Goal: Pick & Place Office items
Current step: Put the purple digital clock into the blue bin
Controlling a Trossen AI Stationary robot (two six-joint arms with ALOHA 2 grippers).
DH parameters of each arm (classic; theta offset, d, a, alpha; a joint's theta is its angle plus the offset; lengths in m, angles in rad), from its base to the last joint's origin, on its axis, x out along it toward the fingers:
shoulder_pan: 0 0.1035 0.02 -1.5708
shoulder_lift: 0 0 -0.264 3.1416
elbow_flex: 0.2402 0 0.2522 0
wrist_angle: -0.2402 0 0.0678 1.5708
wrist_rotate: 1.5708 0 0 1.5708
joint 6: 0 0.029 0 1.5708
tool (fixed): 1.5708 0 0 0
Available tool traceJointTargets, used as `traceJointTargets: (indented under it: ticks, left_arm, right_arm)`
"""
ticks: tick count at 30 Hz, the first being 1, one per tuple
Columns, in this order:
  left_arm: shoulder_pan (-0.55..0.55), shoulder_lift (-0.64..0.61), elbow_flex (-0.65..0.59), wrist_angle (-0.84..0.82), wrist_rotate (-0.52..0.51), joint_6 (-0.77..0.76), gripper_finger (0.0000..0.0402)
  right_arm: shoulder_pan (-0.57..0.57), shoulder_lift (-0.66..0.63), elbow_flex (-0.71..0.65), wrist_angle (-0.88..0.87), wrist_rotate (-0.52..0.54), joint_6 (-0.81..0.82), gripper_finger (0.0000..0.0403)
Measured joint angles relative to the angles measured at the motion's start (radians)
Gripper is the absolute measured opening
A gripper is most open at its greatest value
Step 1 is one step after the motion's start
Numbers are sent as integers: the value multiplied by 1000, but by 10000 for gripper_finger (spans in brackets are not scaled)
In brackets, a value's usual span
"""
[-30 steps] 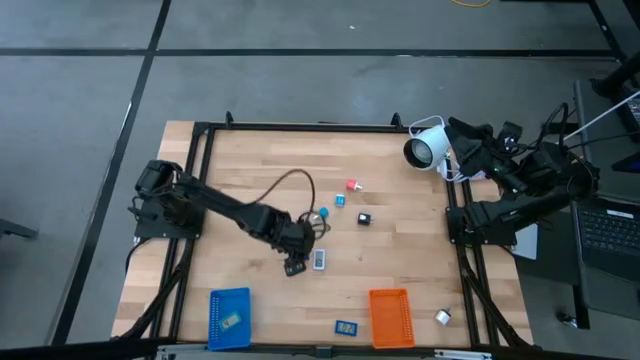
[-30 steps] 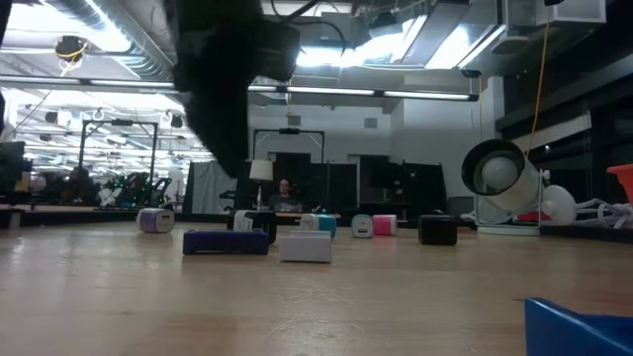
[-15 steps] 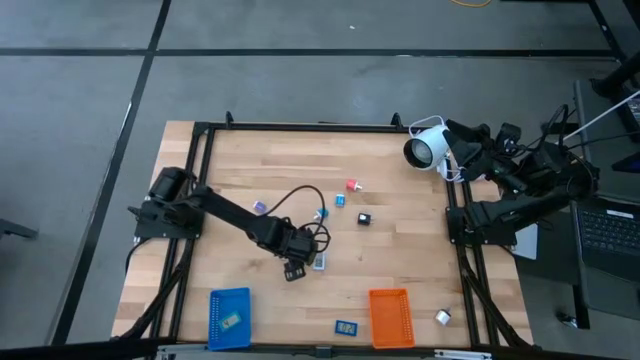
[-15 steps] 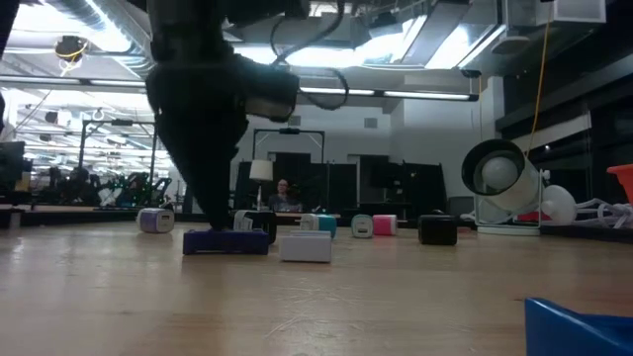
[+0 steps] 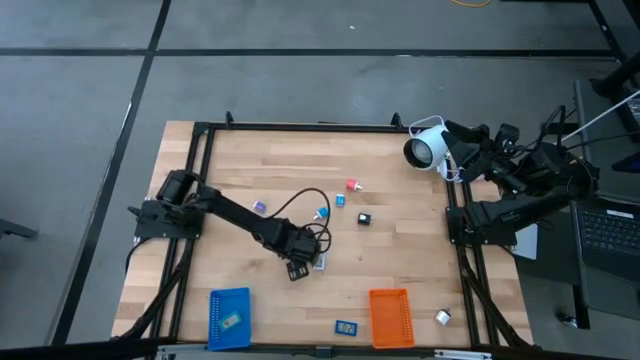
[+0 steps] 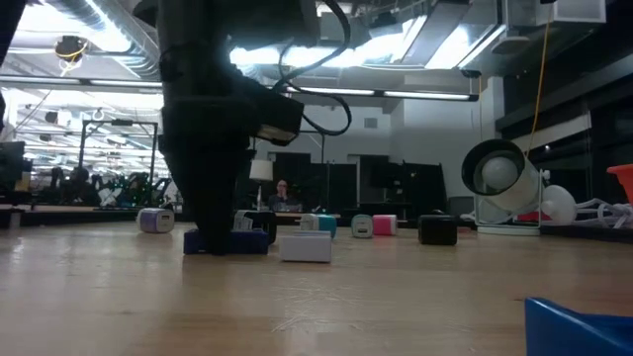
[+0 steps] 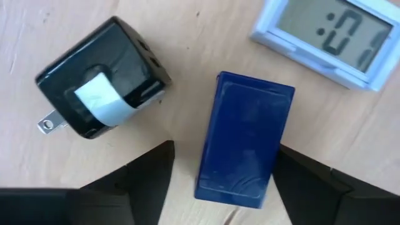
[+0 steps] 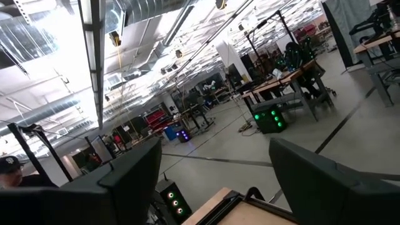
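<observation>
We see the left tool [image 7: 222,187] low over the worktop [image 5: 240,170], its fingers spread wide on either side of the dark-blue rectangle [image 7: 244,144], not yet clamping it. That rectangle lies beside the white clock [image 7: 328,34] and the black-white chunk [image 7: 100,78].

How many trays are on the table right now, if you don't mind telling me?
2. The blue tray sits near the front edge on the left arm's side, with a small item inside. The orange tray sits near the front edge toward the right arm's side.
</observation>
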Motion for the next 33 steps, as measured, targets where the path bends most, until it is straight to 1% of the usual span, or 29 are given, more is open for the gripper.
traceJointTargets:
  ticks: [2,6,9,14,16,21,24,27,30,33]
  left_arm:
    - [12,0,0,-4,21,-5,226]
    - [46,-36,-7,7,61,-33,151]
    - [75,-77,-13,21,98,-66,149]
    - [102,-222,-9,57,143,-82,149]
    - [102,-290,-10,66,150,-89,149]
    - [82,-494,-9,166,180,-113,149]
    - [29,-609,-8,160,190,-183,149]
    - [-70,-688,-6,71,192,-289,149]
    - [-197,-714,-7,-67,199,-410,149]
    - [-328,-705,-7,-175,227,-504,149]
  right_arm:
    - [0,0,0,0,3,0,302]
    - [0,0,0,0,3,-2,302]
    - [0,0,0,0,3,-5,302]
    - [0,0,0,0,2,-3,302]
    - [0,0,0,-1,-4,-5,302]
    - [0,0,0,-9,-5,-23,302]
    - [0,0,0,-8,-5,-24,302]
    - [0,0,0,-8,-6,-23,302]
    - [0,0,0,-8,-7,-9,302]
    - [0,0,0,-8,-7,-5,302]
